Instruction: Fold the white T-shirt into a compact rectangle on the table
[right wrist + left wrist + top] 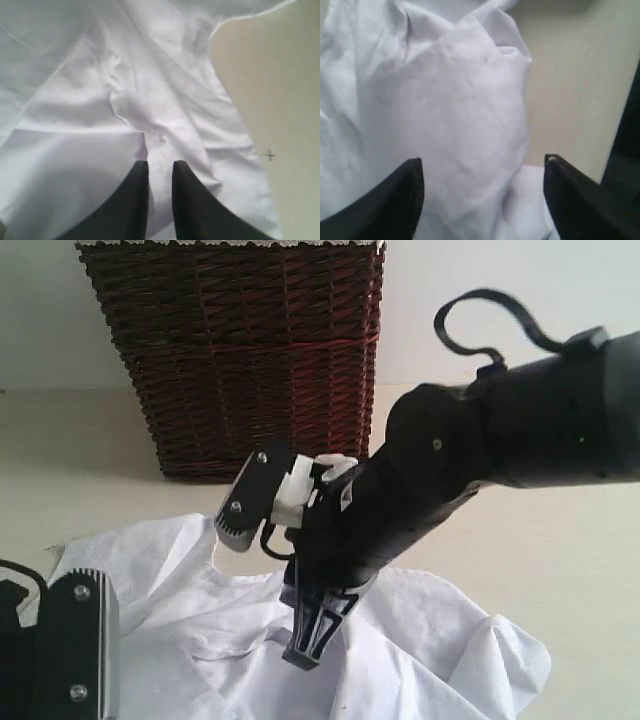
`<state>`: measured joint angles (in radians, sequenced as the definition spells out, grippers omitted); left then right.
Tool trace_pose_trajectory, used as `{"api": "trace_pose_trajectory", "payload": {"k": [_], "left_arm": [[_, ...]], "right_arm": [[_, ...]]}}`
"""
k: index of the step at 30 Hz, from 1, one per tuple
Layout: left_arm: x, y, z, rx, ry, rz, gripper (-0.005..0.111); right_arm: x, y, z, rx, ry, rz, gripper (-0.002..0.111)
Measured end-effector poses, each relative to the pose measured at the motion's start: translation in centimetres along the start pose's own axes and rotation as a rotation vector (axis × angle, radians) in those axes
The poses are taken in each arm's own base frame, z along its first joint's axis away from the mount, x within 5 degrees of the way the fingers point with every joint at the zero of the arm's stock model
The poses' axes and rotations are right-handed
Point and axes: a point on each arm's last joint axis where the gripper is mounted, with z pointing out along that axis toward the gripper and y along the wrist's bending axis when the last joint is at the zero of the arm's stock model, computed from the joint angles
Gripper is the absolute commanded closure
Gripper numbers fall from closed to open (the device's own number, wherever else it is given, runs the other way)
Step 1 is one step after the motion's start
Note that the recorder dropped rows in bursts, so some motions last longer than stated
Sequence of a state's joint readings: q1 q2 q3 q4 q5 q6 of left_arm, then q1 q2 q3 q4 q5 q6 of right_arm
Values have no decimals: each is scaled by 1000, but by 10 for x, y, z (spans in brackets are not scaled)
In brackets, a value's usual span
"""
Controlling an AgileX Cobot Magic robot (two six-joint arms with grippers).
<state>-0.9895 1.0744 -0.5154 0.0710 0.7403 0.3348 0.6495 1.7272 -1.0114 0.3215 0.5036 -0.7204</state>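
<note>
Task item: white T-shirt (420, 650) lies crumpled on counter (560, 570), near side, well fwd of brown wicker basket (235, 350), which stands at counter's back edge by the wall. Cloth bunched, ridges + folds all over; lettering and collar not made out. Bare counter shows past the shirt toward the R edge.

R gripper (160, 164): arm comes in from R, crosses the middle, points down into shirt's centre. Fingers (187, 200) clenched, nearly touching, w/ nothing held betw. them. Small dark cross mark (270, 155) on counter, just beside shirt's edge.

L gripper (482, 160): low at near-L corner side, over shirt's L part. Fingers (405, 200) released, spread wide. A raised fold of cloth sits in the gap, neither finger pressing it so far as seen.
</note>
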Motion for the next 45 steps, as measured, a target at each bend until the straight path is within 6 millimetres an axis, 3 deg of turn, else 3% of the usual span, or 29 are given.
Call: {"api": "trace_pose_trajectory", "payload": {"k": [7,12,20,30,45], "left_arm": [[-15,-4,28,50,21,1,40],[-22,-6,44,-8,55,117,43],[-18,7,44,-185,141,140,49],[-36,20,21,-272,91,100,49],[-33,28,11,-372,96,61,49]], "right_arm": [[-13,-4,-45,94,-81,8,86],[-15,-3,-60,114,-113,2,86],[-15,-3,-61,115,-116,9,86],[-14,-2,-61,103,-99,23,86],[-14,-2,-61,103,-98,25,86]]}}
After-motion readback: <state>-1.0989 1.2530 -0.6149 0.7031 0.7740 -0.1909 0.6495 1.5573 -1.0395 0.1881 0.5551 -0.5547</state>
